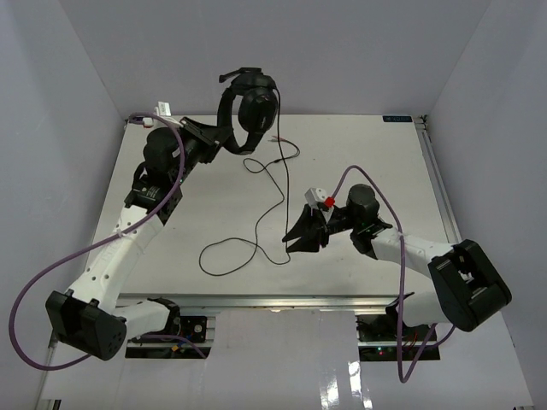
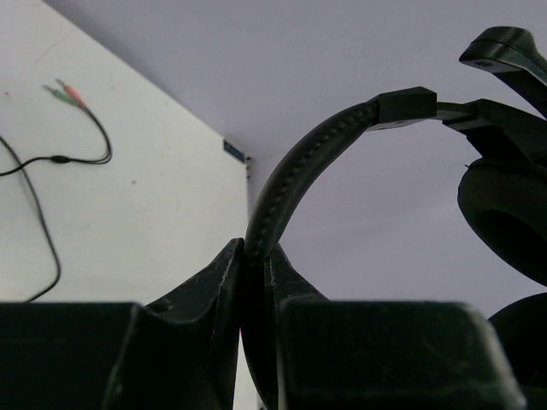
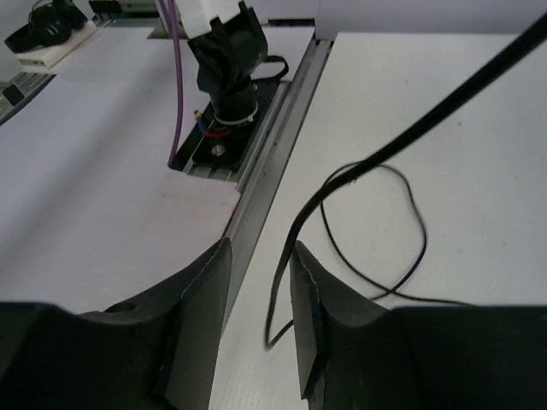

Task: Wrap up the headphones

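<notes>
My left gripper (image 1: 219,135) is shut on the padded headband (image 2: 295,171) of the black headphones (image 1: 250,104) and holds them up above the table's back edge; its jaws (image 2: 255,256) pinch the band, with an earcup (image 2: 504,213) at the right. The thin black cable (image 1: 272,184) hangs from the headset and loops over the table toward the front. Its pink and green plugs (image 2: 67,92) lie near the back (image 1: 275,138). My right gripper (image 1: 299,236) is open low over the table, and the cable (image 3: 299,231) passes between its jaws (image 3: 261,265), close to the right finger.
The table's metal front rail (image 3: 265,171) and the left arm's base (image 3: 226,68) show in the right wrist view. A white box with a black object (image 3: 47,34) sits beyond the table. White walls enclose the table, and purple arm cables (image 1: 376,192) trail along both arms.
</notes>
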Controlling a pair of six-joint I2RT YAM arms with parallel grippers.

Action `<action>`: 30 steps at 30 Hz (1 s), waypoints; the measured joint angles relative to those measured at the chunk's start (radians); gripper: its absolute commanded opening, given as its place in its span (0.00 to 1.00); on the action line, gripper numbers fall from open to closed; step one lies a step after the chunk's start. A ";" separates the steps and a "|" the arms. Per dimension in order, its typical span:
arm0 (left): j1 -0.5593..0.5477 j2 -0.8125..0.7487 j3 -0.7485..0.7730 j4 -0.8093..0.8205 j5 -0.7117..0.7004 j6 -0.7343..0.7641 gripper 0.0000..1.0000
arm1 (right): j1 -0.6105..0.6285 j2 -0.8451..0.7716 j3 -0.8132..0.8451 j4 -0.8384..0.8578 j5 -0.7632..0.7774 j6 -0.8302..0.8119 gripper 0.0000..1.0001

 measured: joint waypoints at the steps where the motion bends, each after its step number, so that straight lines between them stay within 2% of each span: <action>1: 0.006 -0.005 0.002 0.018 -0.006 -0.025 0.00 | 0.002 0.003 -0.004 0.087 -0.003 0.075 0.39; 3: 0.009 -0.003 0.013 0.049 -0.010 -0.065 0.00 | 0.012 0.017 0.002 0.236 -0.006 0.221 0.39; 6: 0.008 0.022 0.042 0.077 -0.007 -0.099 0.00 | 0.036 0.053 0.042 0.368 -0.006 0.418 0.39; 11: 0.008 0.074 0.120 0.078 -0.007 -0.102 0.00 | 0.057 0.095 0.116 0.456 0.019 0.615 0.41; 17: 0.008 0.086 0.216 0.066 -0.024 -0.061 0.00 | 0.082 0.131 0.171 0.495 0.044 0.713 0.43; 24: 0.019 0.098 0.266 0.066 -0.122 -0.043 0.00 | 0.211 0.129 0.150 0.499 0.012 0.696 0.48; 30: 0.051 0.166 0.341 0.032 -0.224 -0.043 0.00 | 0.295 0.114 0.083 0.506 -0.011 0.687 0.44</action>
